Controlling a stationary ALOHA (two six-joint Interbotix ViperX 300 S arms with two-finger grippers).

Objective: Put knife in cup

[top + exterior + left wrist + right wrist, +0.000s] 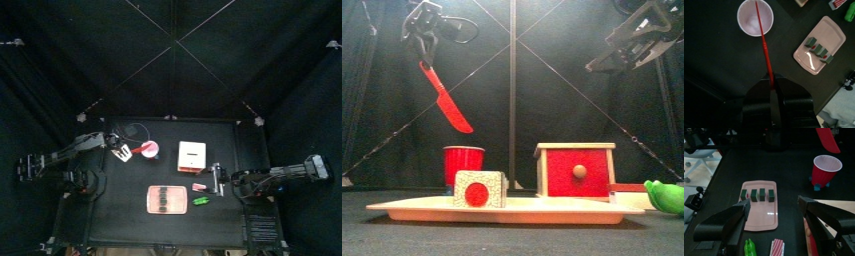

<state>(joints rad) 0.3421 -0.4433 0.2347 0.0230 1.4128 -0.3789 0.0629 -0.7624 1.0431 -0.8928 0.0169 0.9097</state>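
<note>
- Knife (445, 98) clamped by its upper end in left gripper (424, 52), hanging well above the table, blade pointing down and slanting toward the table's middle in the front view.
- Seen as a thin red line in the left wrist view (765, 47), running straight out from between the closed-in jaws, far tip lying over the pale inside of the cup (755, 17).
- Cup (464, 164) standing upright on the table, mouth open upward, below the blade's tip in the front view; clear air between tip and rim.
- Long axis clearly tilted, but aimed near enough down the cup's mouth; judged to need only a lowering, perhaps with a small shift toward the cup's centre, before letting go.
- Left arm reaching in from the table's left side, wrist bent so the jaws point down, camera looking along the knife into the cup.
- In the top view, cup (150, 150) just beside the left gripper (126, 148); far nearer to this arm than to the other.
- Right gripper (774, 210) raised high on the table's right side, jaws spread wide and holding nothing, to the right of the salmon tray (759, 220) and well apart from the cup (825, 170).
- White box (575, 170) with red front standing beside the cup, not in the blade's path.
</note>
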